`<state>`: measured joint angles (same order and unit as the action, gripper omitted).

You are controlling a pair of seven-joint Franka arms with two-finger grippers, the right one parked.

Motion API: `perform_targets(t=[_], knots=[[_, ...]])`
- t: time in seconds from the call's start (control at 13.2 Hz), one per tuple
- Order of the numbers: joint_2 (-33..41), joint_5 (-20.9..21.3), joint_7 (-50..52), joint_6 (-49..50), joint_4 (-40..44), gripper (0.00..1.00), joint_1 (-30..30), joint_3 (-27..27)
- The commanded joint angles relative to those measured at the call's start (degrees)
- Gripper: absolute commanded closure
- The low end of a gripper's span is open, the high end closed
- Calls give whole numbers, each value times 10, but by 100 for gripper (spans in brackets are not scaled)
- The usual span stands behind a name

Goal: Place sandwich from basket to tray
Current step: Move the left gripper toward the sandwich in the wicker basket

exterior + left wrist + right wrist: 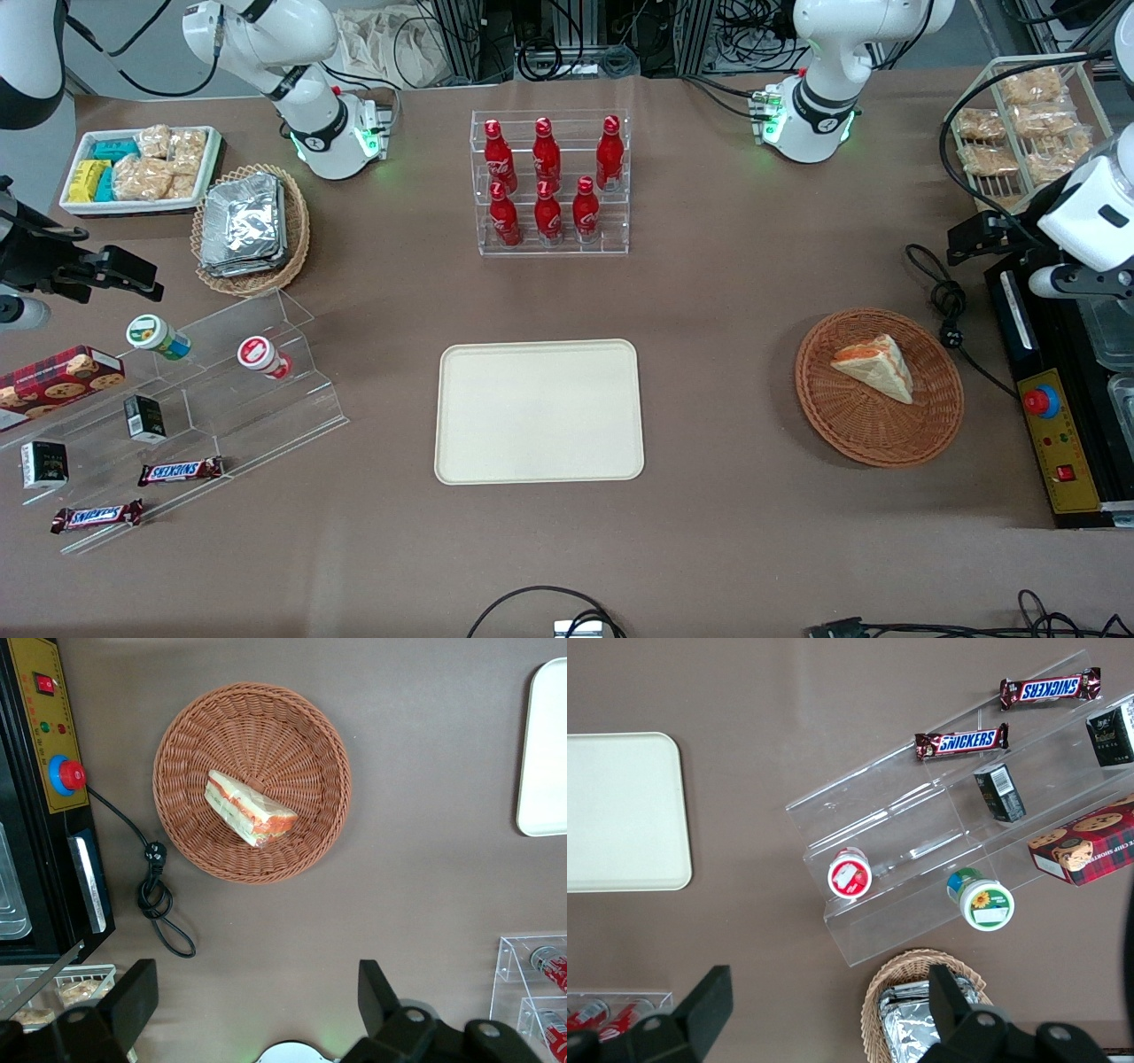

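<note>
The sandwich [875, 365] lies in the basket [877, 434] — a clear-wrapped wedge of white bread with orange-red and pale layers, resting on its side a little off the basket's middle. The basket sits on the desk [726, 292] toward the working arm's end, well back from the edge nearest the front camera. Beside it, nearer that end, a black cable [950, 323] curls on the desk, and a black control box [1059, 443] with a red button [1042, 400] stands along the desk's end edge.

The tray [539, 411] lies flat near the middle of the desk, well apart from the basket, with nothing on it. A clear rack of red bottles [549, 182] stands farther from the front camera than the tray.

The gripper [257, 1005] hangs above the desk, apart from the basket and farther from the front camera than it (the wrist view looks straight down on the sandwich between the two dark fingers [133, 1001]). Its fingers are spread wide and hold nothing; they touch neither basket nor sandwich. In the front view the working arm [1094, 221] shows at the desk's end, above the control box.
</note>
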<state>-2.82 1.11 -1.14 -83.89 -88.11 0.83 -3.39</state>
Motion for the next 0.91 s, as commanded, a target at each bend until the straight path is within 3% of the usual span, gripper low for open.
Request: perform_targets(t=[0.0, 0.38, 0.83], knots=[[-10, 6, 0, 0, 21, 0, -1, -1], [-8, 9, 2, -28, 0, 0, 22, 10], [32, 21, 166, -176, -185, 0, 30, 23]])
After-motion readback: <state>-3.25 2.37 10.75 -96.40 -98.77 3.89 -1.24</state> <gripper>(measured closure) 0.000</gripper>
